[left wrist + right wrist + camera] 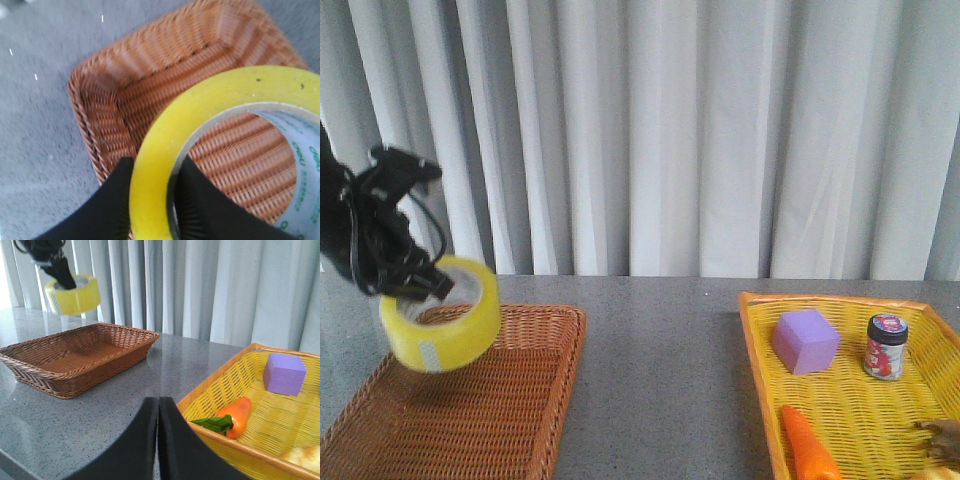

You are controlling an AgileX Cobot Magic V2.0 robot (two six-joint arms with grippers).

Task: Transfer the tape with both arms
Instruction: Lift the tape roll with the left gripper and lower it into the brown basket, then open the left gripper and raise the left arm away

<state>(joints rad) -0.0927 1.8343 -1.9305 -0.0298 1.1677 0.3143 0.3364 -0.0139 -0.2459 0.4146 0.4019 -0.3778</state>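
Brown basket (470,400) at table's (660,350) left edge, yellow basket (760,380) at right edge holding purple cube (806,340), jar (885,346), carrot (807,445), grey curtain (670,130) behind.

One tape roll (442,325), two baskets — one brown wicker (470,420), one yellow (760,340) — one purple cube (806,340), one small jar (885,347), one carrot (807,447), two arms.

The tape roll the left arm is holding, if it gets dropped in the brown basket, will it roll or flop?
The tape looks like a rigid ring, so probably no flopping. Landing on edge it might roll, though the brown basket walls should stop it. The left gripper pinches only its wall, so it may pivot.
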